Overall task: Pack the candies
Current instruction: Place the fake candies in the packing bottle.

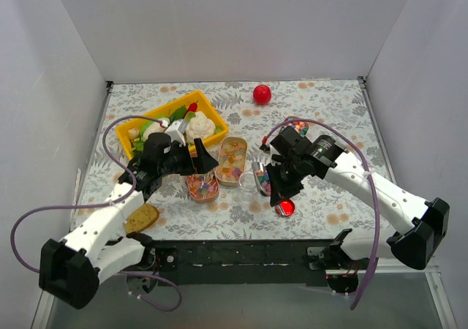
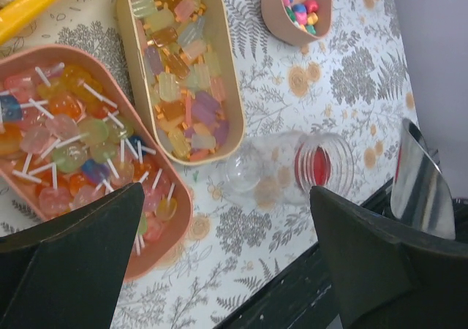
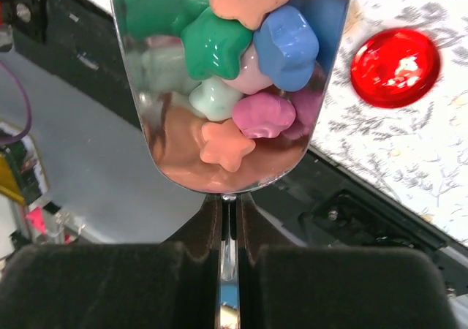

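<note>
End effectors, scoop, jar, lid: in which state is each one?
Left end effector: open, empty.
Right end effector: shut on scoop.
Scoop: loaded with candies.
Jar: upright.
Lid: off, lying flat.

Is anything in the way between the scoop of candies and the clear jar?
Nothing visible. The scoop of candies is beside the clear jar, with only tablecloth between them; the red lid lies apart.
</note>
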Controlling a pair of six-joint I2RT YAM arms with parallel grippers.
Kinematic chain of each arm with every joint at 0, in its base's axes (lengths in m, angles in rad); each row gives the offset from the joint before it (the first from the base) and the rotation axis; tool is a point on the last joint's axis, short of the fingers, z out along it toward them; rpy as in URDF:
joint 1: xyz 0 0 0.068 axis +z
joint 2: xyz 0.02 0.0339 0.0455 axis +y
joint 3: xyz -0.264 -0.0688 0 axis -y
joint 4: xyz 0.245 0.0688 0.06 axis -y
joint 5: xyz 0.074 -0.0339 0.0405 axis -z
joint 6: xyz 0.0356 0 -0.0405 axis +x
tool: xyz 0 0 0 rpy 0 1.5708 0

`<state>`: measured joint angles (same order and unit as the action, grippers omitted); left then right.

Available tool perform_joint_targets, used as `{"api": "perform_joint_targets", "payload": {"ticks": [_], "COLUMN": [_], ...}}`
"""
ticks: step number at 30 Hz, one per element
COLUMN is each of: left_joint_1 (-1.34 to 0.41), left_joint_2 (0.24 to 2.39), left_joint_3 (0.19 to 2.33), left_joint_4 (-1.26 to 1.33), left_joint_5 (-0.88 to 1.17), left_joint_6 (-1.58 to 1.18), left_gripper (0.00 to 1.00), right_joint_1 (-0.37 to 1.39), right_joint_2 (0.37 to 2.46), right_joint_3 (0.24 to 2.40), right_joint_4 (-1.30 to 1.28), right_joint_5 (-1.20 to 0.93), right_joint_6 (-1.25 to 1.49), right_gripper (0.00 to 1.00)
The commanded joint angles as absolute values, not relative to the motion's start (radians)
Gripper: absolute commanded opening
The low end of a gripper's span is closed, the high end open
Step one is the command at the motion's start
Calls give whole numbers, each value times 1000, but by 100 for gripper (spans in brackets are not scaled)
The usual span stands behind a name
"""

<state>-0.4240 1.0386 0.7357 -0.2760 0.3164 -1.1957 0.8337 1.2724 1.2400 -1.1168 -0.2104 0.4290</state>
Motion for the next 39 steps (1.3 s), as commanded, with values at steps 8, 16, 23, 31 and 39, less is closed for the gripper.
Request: {"api": "perform_joint_targets", "payload": {"ticks": [8,16,23,31,39], "left_joint_1": [-440,-440,-442,-478,-560], "left_joint_2": [778,856,894,954,1046], "left_joint_3": [653,758,759,738,762], "left_joint_4": [-310,-319,-189,-77,-69], "left_joint_5": [236,216,354,543,525], "left_joint_6": [-1157,-1134,-1130,-1186,-1198], "left_gripper": [98,98,98,98,98], "right_joint_1": [851,851,851,853,864], "right_joint_2": [1443,1488,1488,1485,1502], "right_joint_3": [1478,1490,1451,1431,1473], "right_joint_4": [-1233,-1252,-1262,-1276,-1309], "right_joint_5": [-388,-451,-446,-391,-357], "right_joint_6": [480,489,480,489,497], "right_gripper": [1,1,1,1,1]}}
